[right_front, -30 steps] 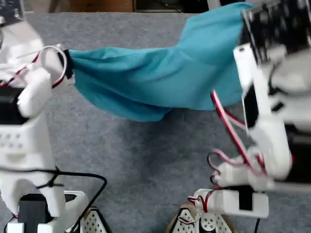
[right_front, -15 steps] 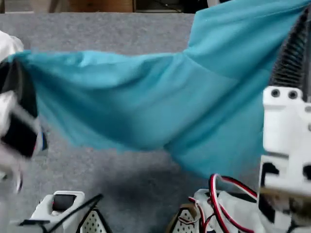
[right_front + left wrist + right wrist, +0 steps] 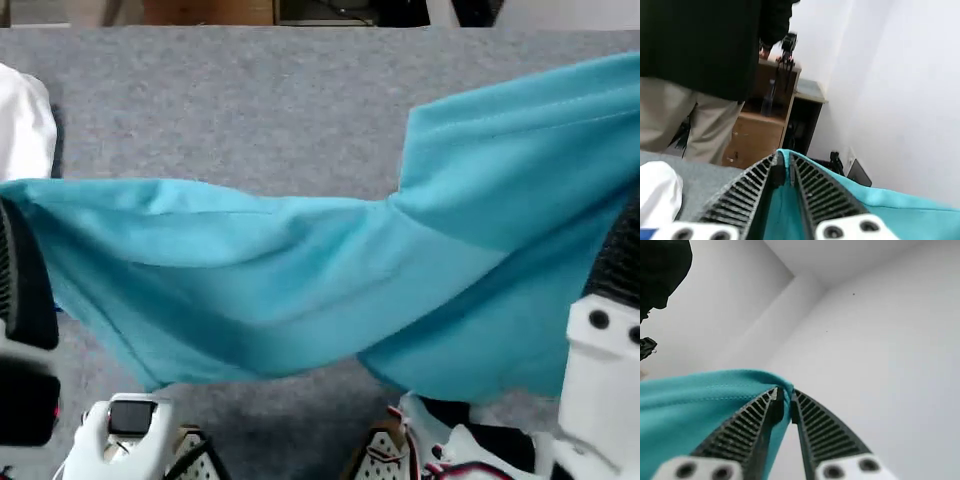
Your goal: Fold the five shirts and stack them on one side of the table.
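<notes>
A teal shirt (image 3: 330, 280) hangs stretched across the high view, held up off the grey table (image 3: 230, 100) between the two arms. My left gripper (image 3: 785, 167) is shut on one edge of the teal shirt (image 3: 890, 210), with its ribbed fingers (image 3: 745, 192) pinching the cloth. My right gripper (image 3: 785, 400) is shut on another edge of the teal shirt (image 3: 685, 410). In the high view the left arm (image 3: 25, 330) stands at the left edge and the right arm (image 3: 605, 350) at the right edge, both close under the camera.
A white shirt (image 3: 25, 125) lies at the table's left edge, also seen as a white shirt (image 3: 657, 192) below the left gripper. The arms' bases (image 3: 140, 435) stand at the near edge. A wooden cabinet (image 3: 757, 132) stands beyond the table.
Both arms have lifted the teal shirt higher and drawn it wider and toward the near edge. The white shirt at the left has come into view.
</notes>
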Controlling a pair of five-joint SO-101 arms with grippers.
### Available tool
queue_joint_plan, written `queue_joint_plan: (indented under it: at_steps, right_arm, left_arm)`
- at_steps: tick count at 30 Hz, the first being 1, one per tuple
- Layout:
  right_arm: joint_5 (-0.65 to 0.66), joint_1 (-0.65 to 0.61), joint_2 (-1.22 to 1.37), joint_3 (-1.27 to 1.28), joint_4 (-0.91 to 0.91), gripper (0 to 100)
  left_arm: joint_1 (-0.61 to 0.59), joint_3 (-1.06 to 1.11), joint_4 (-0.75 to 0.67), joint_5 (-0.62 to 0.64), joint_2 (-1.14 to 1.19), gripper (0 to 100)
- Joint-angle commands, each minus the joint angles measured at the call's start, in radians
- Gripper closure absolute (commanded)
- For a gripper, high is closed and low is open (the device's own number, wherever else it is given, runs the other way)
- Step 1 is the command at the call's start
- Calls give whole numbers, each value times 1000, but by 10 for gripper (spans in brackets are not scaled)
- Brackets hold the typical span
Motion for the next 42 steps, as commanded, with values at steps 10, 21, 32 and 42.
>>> queue_joint_plan:
  at_steps: [10, 21, 32, 42]
  right_arm:
    - [83, 16, 2, 12, 61, 993]
    - [103, 16, 4, 386, 40, 994]
    - [54, 16, 4, 1053, -373, 994]
    - [6, 70, 176, 1336, -779, 994]
  left_arm:
    - [-9, 143, 8, -5, -48, 980]
    - [-9, 585, -262, -3, -50, 980]
    - [-9, 1195, -913, -5, -45, 980]
    - [-46, 1382, -1324, 35, 214, 980]
